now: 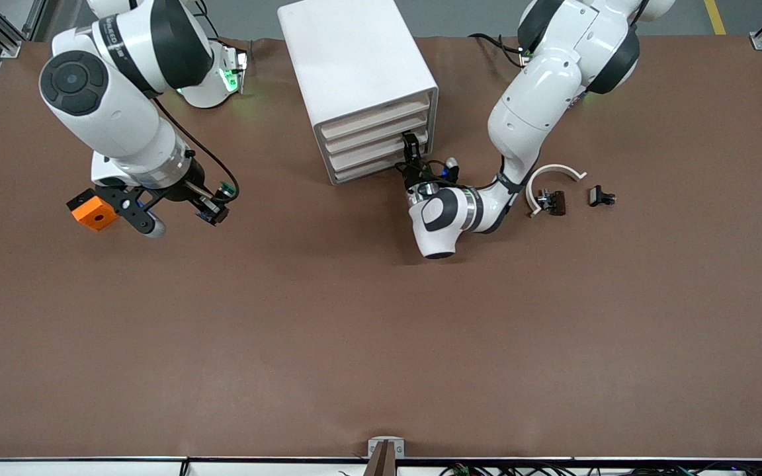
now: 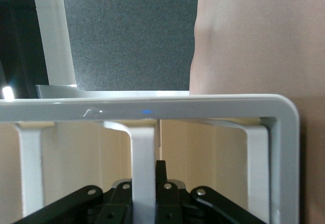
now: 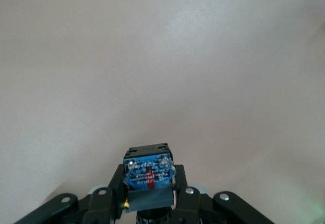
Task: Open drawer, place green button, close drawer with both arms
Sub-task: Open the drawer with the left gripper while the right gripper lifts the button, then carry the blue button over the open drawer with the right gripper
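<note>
The white cabinet (image 1: pixel 354 59) stands toward the robots' side of the table, its four cream drawer fronts all flush. My left gripper (image 1: pixel 411 147) is at the front of a lower drawer (image 1: pixel 368 155). In the left wrist view this gripper (image 2: pixel 144 176) is shut on a white handle bar (image 2: pixel 143 142) of that drawer. My right gripper (image 1: pixel 214 206) hangs over the table toward the right arm's end, shut on the button (image 1: pixel 221 194). The right wrist view shows the button's blue base (image 3: pixel 148 173) clamped in that gripper (image 3: pixel 148 183).
An orange block with a hole (image 1: pixel 93 210) lies on the table beside the right gripper. A white curved band (image 1: pixel 553 173) and two small black clip pieces (image 1: pixel 551 200) (image 1: pixel 600 196) lie beside the left arm's elbow.
</note>
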You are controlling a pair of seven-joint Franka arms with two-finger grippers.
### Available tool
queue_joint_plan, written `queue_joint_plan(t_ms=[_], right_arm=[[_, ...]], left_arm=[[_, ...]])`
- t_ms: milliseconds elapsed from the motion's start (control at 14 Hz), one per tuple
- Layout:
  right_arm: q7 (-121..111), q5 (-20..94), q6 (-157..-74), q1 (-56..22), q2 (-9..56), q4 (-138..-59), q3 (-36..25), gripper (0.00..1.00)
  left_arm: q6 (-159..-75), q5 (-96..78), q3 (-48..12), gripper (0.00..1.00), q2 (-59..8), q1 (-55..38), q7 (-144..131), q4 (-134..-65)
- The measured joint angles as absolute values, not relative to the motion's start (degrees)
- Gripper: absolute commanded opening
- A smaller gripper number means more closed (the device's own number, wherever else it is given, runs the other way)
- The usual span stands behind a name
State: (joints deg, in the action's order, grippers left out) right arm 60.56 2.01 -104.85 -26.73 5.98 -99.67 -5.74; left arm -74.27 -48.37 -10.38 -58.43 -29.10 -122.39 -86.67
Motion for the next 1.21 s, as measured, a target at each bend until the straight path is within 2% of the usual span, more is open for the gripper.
queue_joint_plan(t_ms=[429,857,1214], right_arm=[[62.8,2.1,-104.9,-27.5,7.6,-99.4,-5.9,0.0],[72.7,2.3,-106.7,-33.5,14.6,-95.6,-5.7,0.0],[78.9,6.5,-110.0,-36.4,17.3,-95.2,-5.7,0.0]], left_arm=[[-74.3,-48.4,-10.3,0.12,-58.4,-24.9,-122.4,-85.4],[-74.6,-48.4,-10.3,0.12,-58.4,-21.6,-122.4,-84.3],[-74.6,-48.4,-10.2,0.12,-58.4,-18.3,-122.4,-83.8]])
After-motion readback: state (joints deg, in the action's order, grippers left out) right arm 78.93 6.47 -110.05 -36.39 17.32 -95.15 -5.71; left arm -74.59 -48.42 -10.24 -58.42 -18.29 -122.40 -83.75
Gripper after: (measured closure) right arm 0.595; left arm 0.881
